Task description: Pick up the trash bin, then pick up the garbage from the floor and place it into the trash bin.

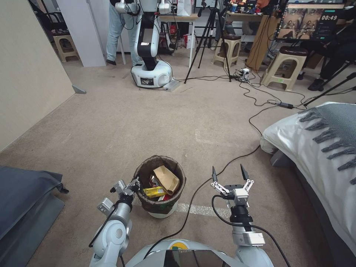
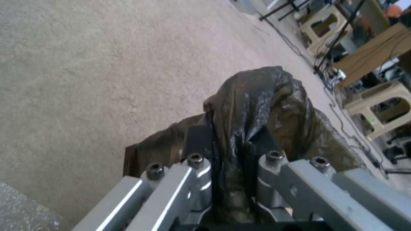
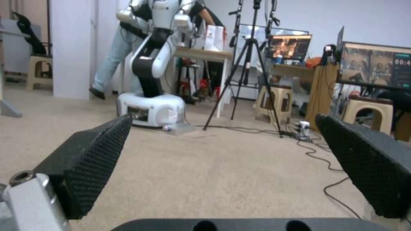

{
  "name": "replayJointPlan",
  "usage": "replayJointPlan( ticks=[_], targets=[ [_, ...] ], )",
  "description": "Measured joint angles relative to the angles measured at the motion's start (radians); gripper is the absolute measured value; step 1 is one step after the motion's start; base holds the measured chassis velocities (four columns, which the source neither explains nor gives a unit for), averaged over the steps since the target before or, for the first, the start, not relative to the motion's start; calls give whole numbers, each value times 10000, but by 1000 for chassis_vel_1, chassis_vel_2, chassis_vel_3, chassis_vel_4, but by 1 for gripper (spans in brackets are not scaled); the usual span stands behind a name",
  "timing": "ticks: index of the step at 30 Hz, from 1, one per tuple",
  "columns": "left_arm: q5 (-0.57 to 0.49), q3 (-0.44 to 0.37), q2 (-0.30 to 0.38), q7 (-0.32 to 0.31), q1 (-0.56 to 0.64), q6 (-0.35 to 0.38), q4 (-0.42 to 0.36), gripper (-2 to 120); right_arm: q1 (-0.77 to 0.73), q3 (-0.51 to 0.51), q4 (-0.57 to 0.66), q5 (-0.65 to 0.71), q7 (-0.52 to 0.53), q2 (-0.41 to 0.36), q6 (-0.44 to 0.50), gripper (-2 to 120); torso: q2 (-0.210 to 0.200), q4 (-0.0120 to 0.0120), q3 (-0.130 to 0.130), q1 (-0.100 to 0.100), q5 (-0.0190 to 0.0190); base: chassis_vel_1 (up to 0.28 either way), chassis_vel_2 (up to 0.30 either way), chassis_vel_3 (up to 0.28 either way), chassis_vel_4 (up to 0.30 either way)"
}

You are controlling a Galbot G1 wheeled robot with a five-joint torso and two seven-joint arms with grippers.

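The trash bin (image 1: 163, 212), white with a dark brown bag (image 2: 261, 106) over its rim, is just ahead of me on the carpet. My left gripper (image 1: 136, 183) is shut on the bin's near-left rim; the left wrist view shows its fingers (image 2: 195, 141) clamped on the bag-covered edge. Garbage lies inside the bin: a tan paper bag (image 1: 168, 178), a yellow wrapper (image 1: 154, 191) and red bits. Whether the bin is off the floor, I cannot tell. To the bin's right, my right gripper (image 1: 230, 173) hangs open over bare carpet, its black fingers (image 3: 92, 160) wide apart and holding nothing.
A black cable (image 1: 193, 200) runs across the carpet between the bin and my right arm. A bed (image 1: 319, 148) stands to the right, grey sheeting (image 1: 26, 200) lies at the left. Another robot (image 1: 150, 70), a tripod (image 1: 209, 40) and stools (image 1: 283, 66) stand farther back.
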Motion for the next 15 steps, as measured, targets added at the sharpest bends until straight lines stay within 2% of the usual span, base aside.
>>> replayJointPlan(
  ticks=[10,12,14,15],
  targets=[
    [-265,25,15,691,35,-375,630,9,14,-15,-6,3,-57,36,-7,100,3,1,-3,-1,5,0,0,0,0],
    [-271,35,19,718,57,-374,656,12,13,-15,-9,3,-59,38,-9,100,3,0,-3,-1,3,0,0,0,0],
    [-275,53,22,723,86,-372,666,23,17,-12,-19,3,-61,37,-11,100,2,-4,-1,-1,-6,0,0,0,0],
    [-275,53,22,723,86,-372,666,23,17,-12,-19,3,-61,37,-11,100,2,-4,-1,-1,-6,0,0,0,0]
  ],
)
